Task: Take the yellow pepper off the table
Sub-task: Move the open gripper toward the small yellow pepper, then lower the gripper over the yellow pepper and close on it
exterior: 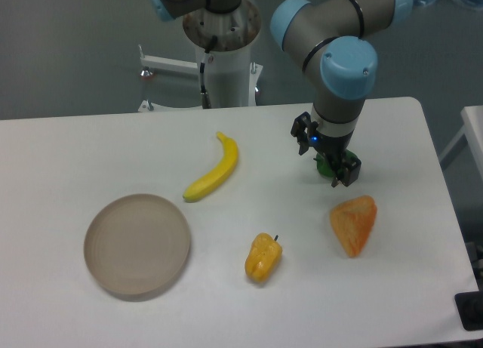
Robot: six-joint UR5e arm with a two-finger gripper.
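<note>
The small glossy yellow-orange pepper (263, 258) was seen lying on the white flat table (68, 148), near and left of the black two-finger gripper (332, 165); whether anything was gripped could not be told.

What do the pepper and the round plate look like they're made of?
The pepper looks like glossy moulded plastic, judging by its shiny highlights and even yellow-orange colour, though it could be real. The plate looks matte, tan-grey, maybe wood or ceramic; the picture cannot settle which.
</note>
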